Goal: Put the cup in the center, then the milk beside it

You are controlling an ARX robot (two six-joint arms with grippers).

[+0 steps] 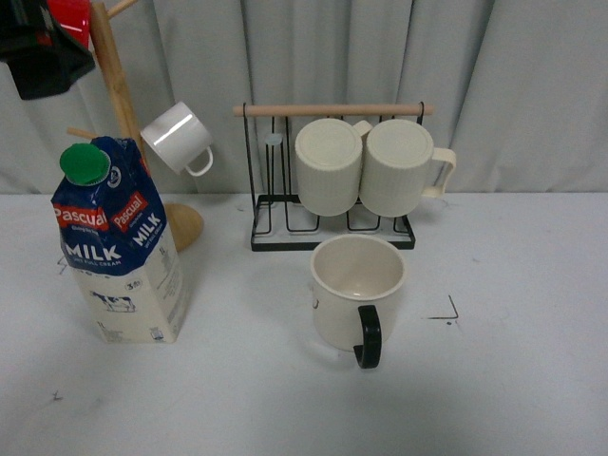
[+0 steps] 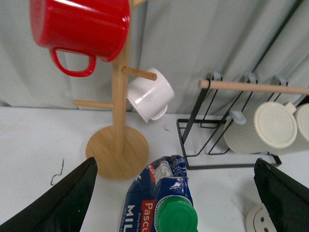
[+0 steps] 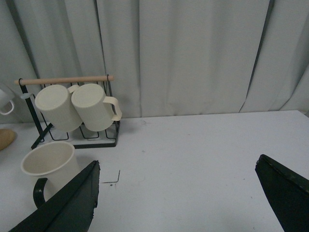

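Left wrist view: the left gripper (image 2: pixel 175 166) is spread wide with nothing held, hanging over the milk (image 2: pixel 161 203) and its green cap (image 2: pixel 177 217). The right gripper (image 3: pixel 178 164) is equally wide and empty above the white table (image 3: pixel 203 159). The cup (image 1: pixel 356 285) stands upright near the table's middle, black handle toward the robot, with the milk upright well apart on its left. Behind them, a wire rack (image 1: pixel 285 242) holds two ribbed mugs (image 1: pixel 328 166), and a wooden mug tree (image 1: pixel 119 85) carries a small white mug (image 1: pixel 176 136)
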